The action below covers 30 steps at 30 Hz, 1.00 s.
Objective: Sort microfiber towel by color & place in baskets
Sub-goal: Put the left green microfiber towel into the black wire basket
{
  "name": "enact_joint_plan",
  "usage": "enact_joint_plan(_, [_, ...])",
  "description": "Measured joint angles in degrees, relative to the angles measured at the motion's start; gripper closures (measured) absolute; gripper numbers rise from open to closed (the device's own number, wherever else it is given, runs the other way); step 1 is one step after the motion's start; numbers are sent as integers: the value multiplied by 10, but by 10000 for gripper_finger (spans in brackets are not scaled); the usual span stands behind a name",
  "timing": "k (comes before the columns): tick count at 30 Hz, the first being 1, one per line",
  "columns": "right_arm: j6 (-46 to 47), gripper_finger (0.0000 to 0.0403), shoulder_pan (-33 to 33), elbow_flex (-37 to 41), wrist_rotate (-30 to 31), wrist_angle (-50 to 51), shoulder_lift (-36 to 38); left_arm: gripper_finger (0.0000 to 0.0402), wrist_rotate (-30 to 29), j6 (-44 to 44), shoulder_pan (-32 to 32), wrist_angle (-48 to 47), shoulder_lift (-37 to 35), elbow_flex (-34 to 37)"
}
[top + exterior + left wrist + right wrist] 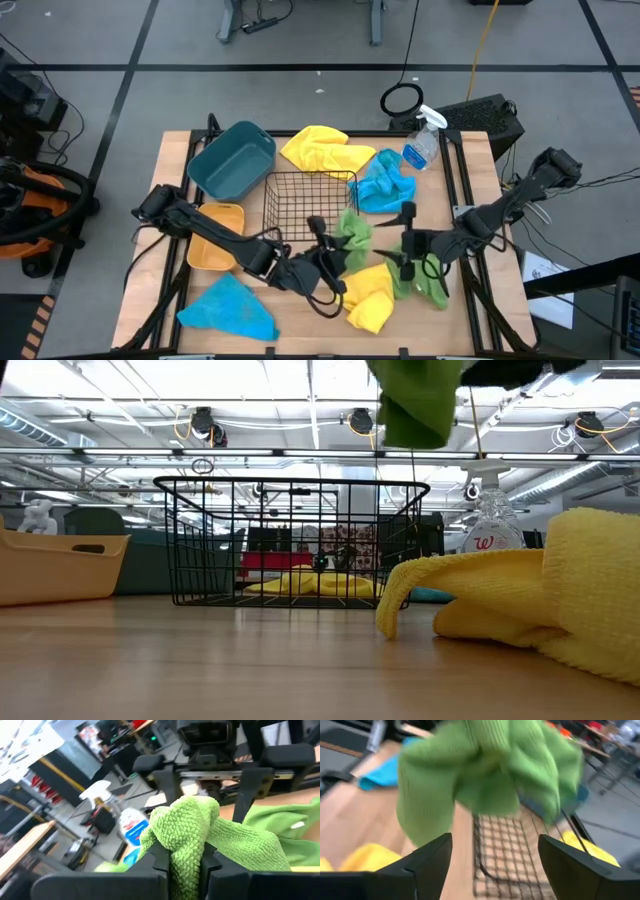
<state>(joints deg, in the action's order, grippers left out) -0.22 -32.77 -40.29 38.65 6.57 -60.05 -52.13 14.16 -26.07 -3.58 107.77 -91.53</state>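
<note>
My left gripper [333, 250] is shut on a green microfiber towel [352, 232] just off the near right corner of the black wire basket [305, 205]. The low view shows this towel [420, 400] hanging high above the table. My right gripper [402, 242] stands open to the right of the towel, facing it, fingers [427, 862] apart and touching nothing. A second green towel [428, 285] lies on the table under it. Beside that lies a yellow towel [368, 300]. The teal tub [232, 158] and the yellow-orange bin [218, 245] stand on the left. My left gripper pinches a bunched fold of the green towel [186, 850] between its two fingers, several layers thick. The fingers come nearly level from the table's left side. The towel is lifted clear of the table and bulges out above and past the fingertips, slack.
A blue towel [230, 310] lies at the near left. A yellow towel [315, 150] and a blue one [385, 185] lie at the far side, by a clear spray bottle [423, 145]. The wire basket shows no towel in it.
</note>
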Motion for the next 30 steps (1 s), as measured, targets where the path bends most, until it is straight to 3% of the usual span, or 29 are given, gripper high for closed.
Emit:
enact_joint_plan(8, [73, 123, 0, 0, -2, 107, 18, 367, -44, -84, -13, -112, -28, 0])
enact_joint_plan(16, [99, 135, 0, 0, -89, 146, 18, 366, -96, -187, -34, -231, -49, 0])
enact_joint_plan(25, [73, 147, -1, 0, -87, 145, 18, 366, -202, -289, -68, -341, -49, 0])
enact_joint_plan(30, [54, 148, -1, 0, -85, 139, 18, 366, -251, -397, -82, -438, -60, -1])
